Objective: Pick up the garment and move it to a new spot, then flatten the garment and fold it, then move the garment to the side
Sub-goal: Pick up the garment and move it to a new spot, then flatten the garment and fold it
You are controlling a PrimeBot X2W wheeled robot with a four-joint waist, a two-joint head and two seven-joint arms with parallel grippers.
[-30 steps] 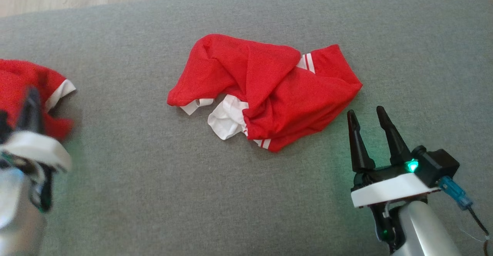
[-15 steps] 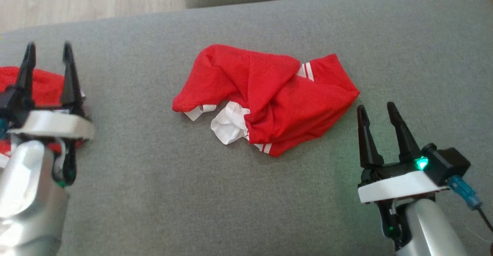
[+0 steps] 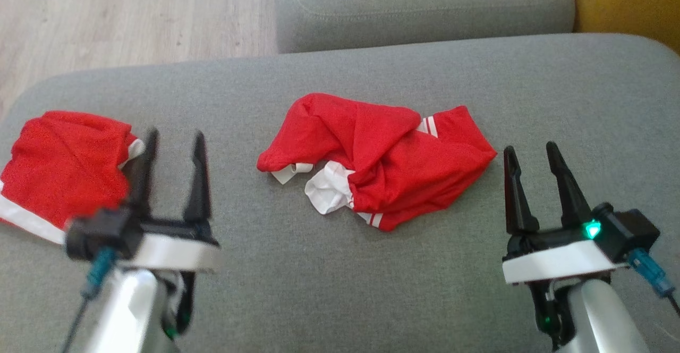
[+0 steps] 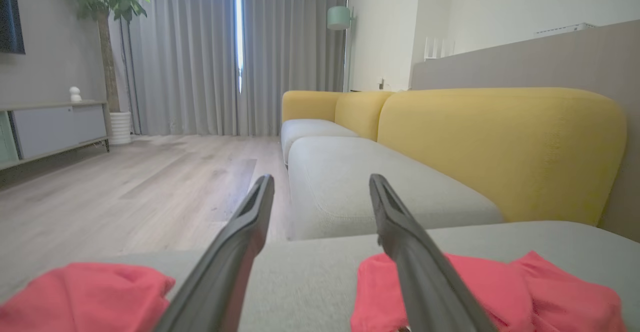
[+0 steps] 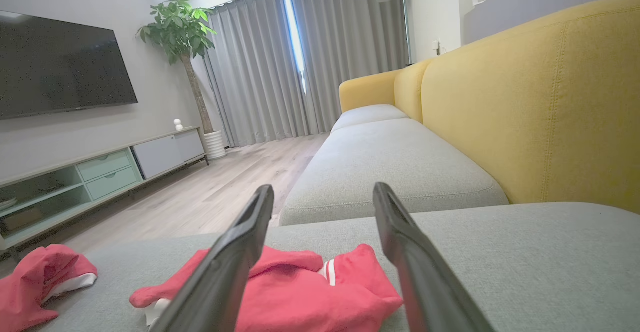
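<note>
The left end effector (image 3: pixel 176 133) now has its two dark fingers spread wide and holds nothing. A second ago it was a blur low at the left edge of the head view, over the side garment (image 3: pixel 64 167); half a second ago its fingers were already apart above that cloth. Now it hovers just to the right of the side garment, with its left finger in front of the white hem and its right finger over bare grey fabric.

The side garment lies on its own at the left end of the sofa cushion (image 3: pixel 319 278), a red heap with a white band along its lower edge. The crumpled garment (image 3: pixel 393 156) sits mid-cushion, red with white stripes and a white patch at its lower left, bunched in the same folds as before. It stands lower in the head view than a second ago, but so does the whole cushion. The camera has tipped up, bringing in more wooden floor (image 3: pixel 133 18), a second grey cushion (image 3: pixel 425 7) and a yellow backrest (image 3: pixel 627 2).

The right end effector (image 3: pixel 530 146) keeps its fingers spread and empty, just right of the crumpled garment's right edge and apart from it, as in both earlier frames. Its wrist view shows that garment low between its fingers.
</note>
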